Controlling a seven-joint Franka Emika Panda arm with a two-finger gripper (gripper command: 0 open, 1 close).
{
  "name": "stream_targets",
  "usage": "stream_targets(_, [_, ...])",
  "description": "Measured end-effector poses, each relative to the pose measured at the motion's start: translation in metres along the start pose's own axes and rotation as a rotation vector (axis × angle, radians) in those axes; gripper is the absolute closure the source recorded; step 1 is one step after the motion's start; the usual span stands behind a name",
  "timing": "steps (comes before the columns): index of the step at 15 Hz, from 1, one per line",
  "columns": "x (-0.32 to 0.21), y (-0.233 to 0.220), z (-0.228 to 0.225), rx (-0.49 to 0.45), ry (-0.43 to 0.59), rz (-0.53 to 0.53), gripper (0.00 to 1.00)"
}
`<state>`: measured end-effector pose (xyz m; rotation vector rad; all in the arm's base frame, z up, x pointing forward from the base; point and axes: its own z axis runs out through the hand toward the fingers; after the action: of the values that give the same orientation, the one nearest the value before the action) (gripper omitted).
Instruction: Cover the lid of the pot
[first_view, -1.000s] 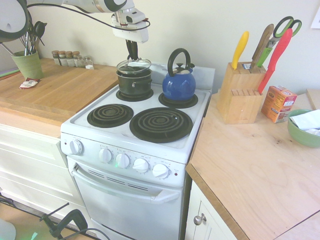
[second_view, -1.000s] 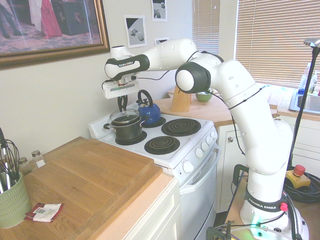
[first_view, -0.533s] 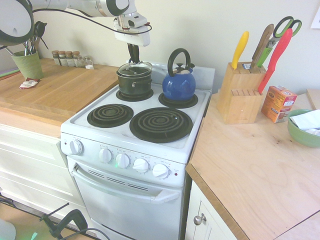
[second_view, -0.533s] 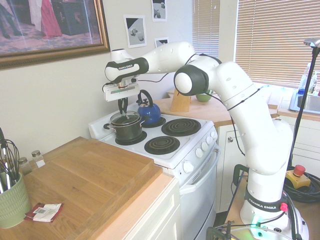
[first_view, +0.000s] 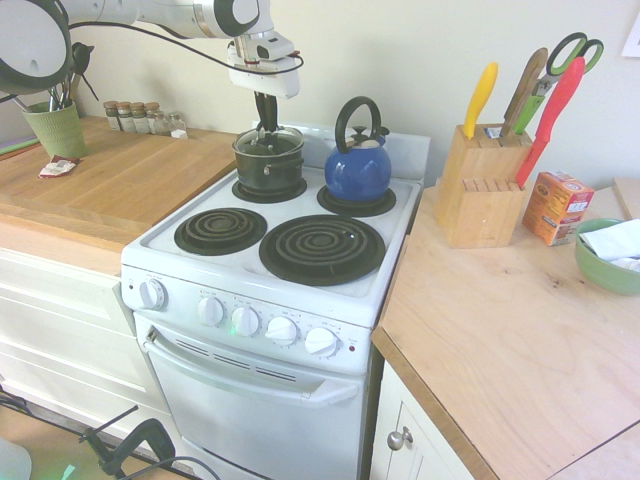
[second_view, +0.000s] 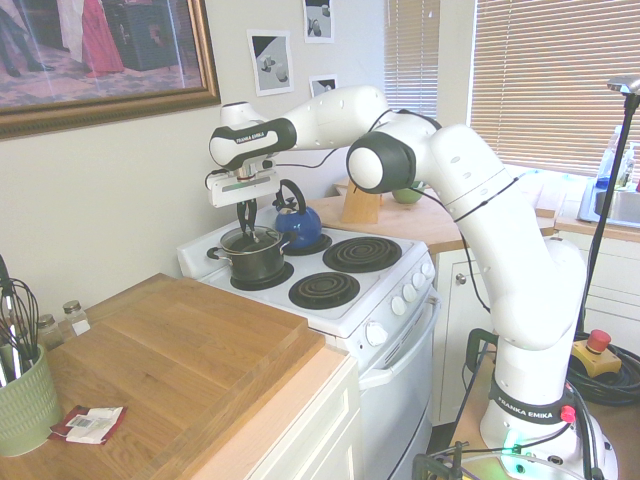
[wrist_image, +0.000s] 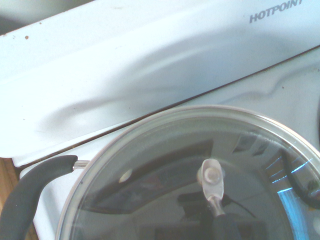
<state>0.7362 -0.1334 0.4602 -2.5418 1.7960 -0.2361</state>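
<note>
The lid (first_view: 268, 136) sits flat on the rim of the pot (first_view: 268, 165), as near as I can judge from across the room, and the pot stands on the back burner of the stove (first_view: 300, 290), on the side nearest the wall. Through the glass, in the wrist view, I see only dark metal and reflections; whether anything is in the pot I cannot tell.

The gripper (first_view: 266, 122) points straight down over the pot's middle, its jaws clenched on the lid's small knob (wrist_image: 211, 176). So the covering looks as good as done. What seems left is to let go of the knob and lift the arm clear without dragging the lid askew.

Just beside the pot, on the other back burner, stands a blue kettle (first_view: 357, 165), close but not touching. The two front burners are bare.

On the desk past the kettle there is a knife block (first_view: 478, 195) with bright handles and scissors sticking up, an orange box (first_view: 556, 206), and a green bowl (first_view: 600, 268) holding something pale and crumpled. On the wooden desk at the other side, a green cup (first_view: 56, 128) holds kitchen utensils, with a row of spice jars (first_view: 144, 118) next to it.
</note>
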Motion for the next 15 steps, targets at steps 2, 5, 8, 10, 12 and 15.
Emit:
stream_targets(2, [0.000,0.000,-0.001,-0.001,-0.001,0.000,1.00])
stream_targets(5, [-0.003,-0.001,-0.005,-0.001,0.000,-0.005,1.00])
stream_targets(8, [-0.006,-0.003,-0.014,0.003,0.003,-0.009,1.00])
stream_targets(10, [-0.005,-0.001,-0.014,-0.001,0.002,-0.006,1.00])
stream_targets(12, [-0.001,0.002,-0.010,-0.011,-0.002,0.000,1.00])
stream_targets(15, [-0.001,0.002,-0.001,-0.017,-0.005,0.002,1.00])
